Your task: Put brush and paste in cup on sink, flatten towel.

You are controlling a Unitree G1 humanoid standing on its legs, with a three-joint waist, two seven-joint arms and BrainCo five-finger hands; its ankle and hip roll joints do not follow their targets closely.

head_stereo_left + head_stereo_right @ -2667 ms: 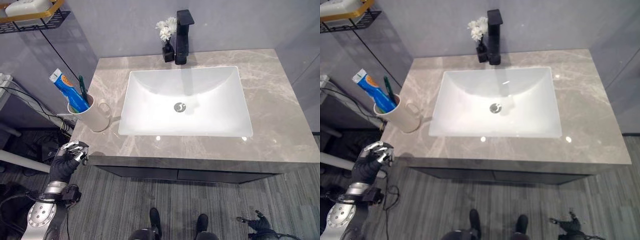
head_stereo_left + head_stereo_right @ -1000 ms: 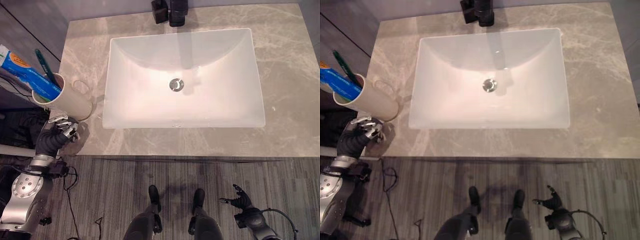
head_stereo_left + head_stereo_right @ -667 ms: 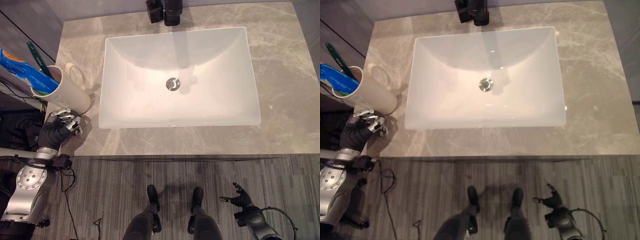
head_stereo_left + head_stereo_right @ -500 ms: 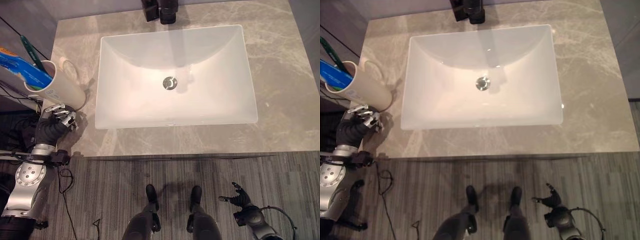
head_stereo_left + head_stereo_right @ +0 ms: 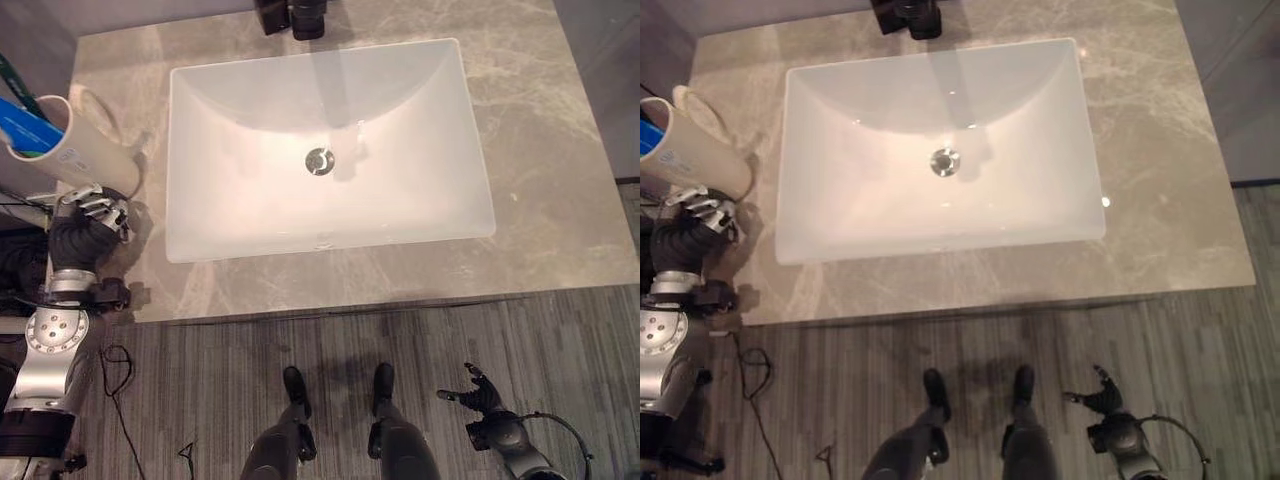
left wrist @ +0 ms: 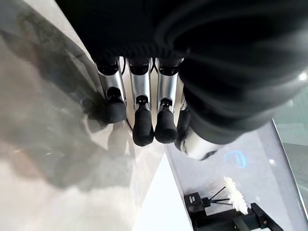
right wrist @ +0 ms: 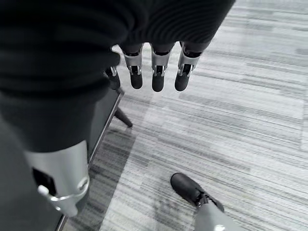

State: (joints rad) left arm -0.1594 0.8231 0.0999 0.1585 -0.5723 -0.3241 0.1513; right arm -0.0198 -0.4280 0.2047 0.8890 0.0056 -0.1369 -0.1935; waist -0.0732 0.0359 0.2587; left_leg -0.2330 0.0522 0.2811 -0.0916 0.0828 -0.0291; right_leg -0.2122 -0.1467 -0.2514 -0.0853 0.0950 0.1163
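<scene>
Cup (image 5: 70,150): at 9 o'clock on the worktop (image 5: 540,150), blue paste (image 5: 20,122) inside.
Left hand (image 5: 85,215): fingers curled, empty, beside cup.
Right hand (image 5: 478,392): fingers relaxed, above floor.
Left wrist view: white flowers (image 6: 237,195) past the sink (image 5: 320,150).

Grey marble counter (image 5: 540,180) carried a white rectangular basin (image 5: 320,150) set in its middle, a white cup (image 5: 75,150) on its left edge, and a black faucet (image 5: 305,15) beside a small black vase (image 5: 272,17) at the back.
</scene>
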